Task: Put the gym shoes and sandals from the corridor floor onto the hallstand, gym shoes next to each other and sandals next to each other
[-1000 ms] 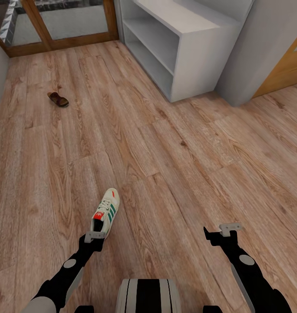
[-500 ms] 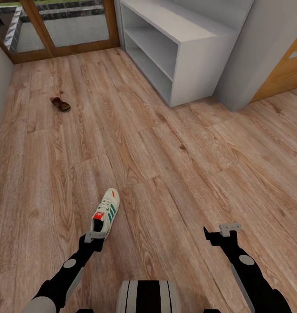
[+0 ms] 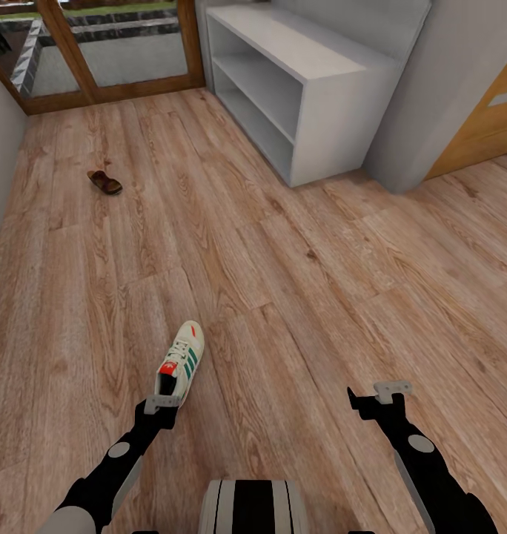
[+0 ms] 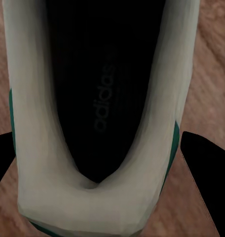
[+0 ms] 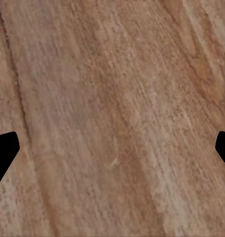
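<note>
One sneaker (image 3: pixel 181 362) is held above the wood floor (image 3: pixel 298 282), well short of the shoe rack (image 3: pixel 305 89), with the left gripper (image 3: pixel 161 404) right at its heel. In the left wrist view the fingers (image 4: pixel 204 163) flank the heel on both sides — clamped. The right gripper (image 3: pixel 379 393) hangs open over bare planks. One sandal (image 3: pixel 104 182) sits far off to the rack's left. This looks like the first pick — next, the sneaker needs to go to the rack
</note>
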You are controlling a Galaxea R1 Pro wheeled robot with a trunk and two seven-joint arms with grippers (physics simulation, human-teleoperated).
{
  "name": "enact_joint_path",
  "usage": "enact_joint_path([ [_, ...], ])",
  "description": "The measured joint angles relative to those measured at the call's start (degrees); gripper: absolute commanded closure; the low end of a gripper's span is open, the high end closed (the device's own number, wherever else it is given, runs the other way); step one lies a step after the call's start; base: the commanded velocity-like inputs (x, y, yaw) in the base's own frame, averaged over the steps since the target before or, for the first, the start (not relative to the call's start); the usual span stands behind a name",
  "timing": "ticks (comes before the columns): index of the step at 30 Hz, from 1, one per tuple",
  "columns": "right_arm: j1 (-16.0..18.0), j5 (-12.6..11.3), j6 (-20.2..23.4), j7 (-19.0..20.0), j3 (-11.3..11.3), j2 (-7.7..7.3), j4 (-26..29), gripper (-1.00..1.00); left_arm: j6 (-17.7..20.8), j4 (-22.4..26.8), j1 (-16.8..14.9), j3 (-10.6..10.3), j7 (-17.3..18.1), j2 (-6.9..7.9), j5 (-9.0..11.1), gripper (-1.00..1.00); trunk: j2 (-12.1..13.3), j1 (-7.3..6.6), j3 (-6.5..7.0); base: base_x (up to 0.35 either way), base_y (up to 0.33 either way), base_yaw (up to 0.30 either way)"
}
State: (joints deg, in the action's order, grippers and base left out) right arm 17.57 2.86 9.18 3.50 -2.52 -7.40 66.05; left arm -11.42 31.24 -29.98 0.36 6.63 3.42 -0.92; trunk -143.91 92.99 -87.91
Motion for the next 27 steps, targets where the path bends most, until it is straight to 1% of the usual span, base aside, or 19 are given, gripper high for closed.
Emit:
enact_joint_path([
  [17,0.0,0.0,0.0,0.0,0.0,0.00,-0.1,-1.00,0.0,0.0,-0.1,0.1,0.0,0.02,0.0,1.00,0.2,-0.44,3.77,0.000,0.000,0.000],
  [27,0.0,0.0,0.0,0.0,0.0,0.00,0.0,-1.00,0.0,0.0,-0.1,0.3,0.0,0.23,0.3,1.00,0.4,-0.70,5.99,0.000,0.000,0.000],
])
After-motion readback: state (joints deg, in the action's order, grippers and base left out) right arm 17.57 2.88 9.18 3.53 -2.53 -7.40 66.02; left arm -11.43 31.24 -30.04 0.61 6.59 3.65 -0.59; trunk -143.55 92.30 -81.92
